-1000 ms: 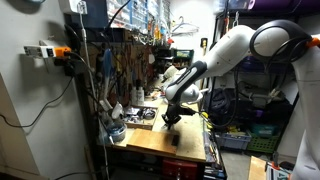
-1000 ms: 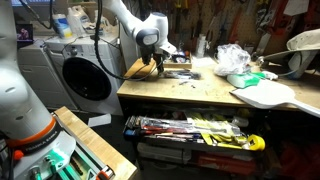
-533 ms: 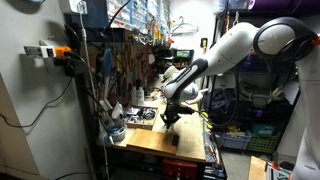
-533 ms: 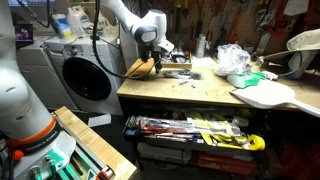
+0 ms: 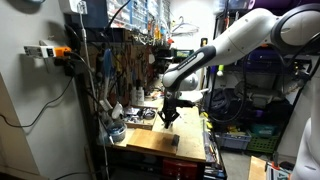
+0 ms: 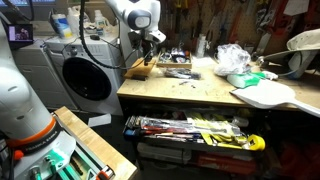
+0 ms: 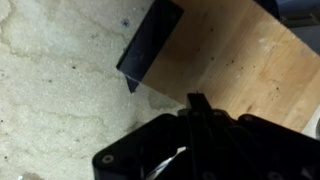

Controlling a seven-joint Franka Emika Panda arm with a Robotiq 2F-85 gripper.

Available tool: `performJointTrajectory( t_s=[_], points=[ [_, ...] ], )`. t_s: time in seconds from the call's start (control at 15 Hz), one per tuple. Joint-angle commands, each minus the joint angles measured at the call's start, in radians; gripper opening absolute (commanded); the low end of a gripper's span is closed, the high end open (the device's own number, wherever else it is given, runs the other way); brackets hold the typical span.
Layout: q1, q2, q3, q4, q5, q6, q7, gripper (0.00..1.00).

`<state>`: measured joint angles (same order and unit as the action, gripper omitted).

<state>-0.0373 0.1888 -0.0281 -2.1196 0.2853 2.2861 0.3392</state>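
My gripper point(image 7: 197, 104) shows in the wrist view as one narrow dark tip, fingers together and nothing between them. It hangs a little above a light wooden board point(image 7: 245, 60). A black rectangular block point(image 7: 150, 45) lies at the board's edge, ahead of the fingertips and apart from them. In both exterior views the gripper point(image 5: 168, 114) point(image 6: 150, 52) hovers over the wooden board point(image 5: 160, 142) point(image 6: 140, 69) at the end of a workbench point(image 6: 200, 92). The small dark block point(image 5: 175, 140) sits on the board in front of the gripper.
A tray of tools point(image 6: 177, 66), a crumpled plastic bag point(image 6: 233, 58) and a white dustpan point(image 6: 270, 95) lie on the bench. A washing machine point(image 6: 85, 80) stands beside it. Hanging tools and cables point(image 5: 115, 70) crowd the wall. A tool shelf point(image 6: 190, 130) runs under the bench.
The arm has lifted and swung; the gripper has risen slightly and shifted toward the bench's end over the board. The black block has not moved.
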Motion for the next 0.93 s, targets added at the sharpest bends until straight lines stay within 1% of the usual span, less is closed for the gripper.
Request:
performJointTrajectory(
  t_s=[0.0, 0.13, 0.33, 0.87],
  points=[
    [0.011, -0.077, 0.015, -0.031, 0.038, -0.097, -0.013, 0.00],
    [0.018, -0.107, 0.024, -0.037, 0.049, -0.135, -0.016, 0.00],
    [0.030, -0.154, 0.033, -0.052, 0.043, -0.162, -0.012, 0.00],
    [0.052, -0.273, 0.051, -0.131, -0.005, -0.145, -0.006, 0.00]
  ],
)
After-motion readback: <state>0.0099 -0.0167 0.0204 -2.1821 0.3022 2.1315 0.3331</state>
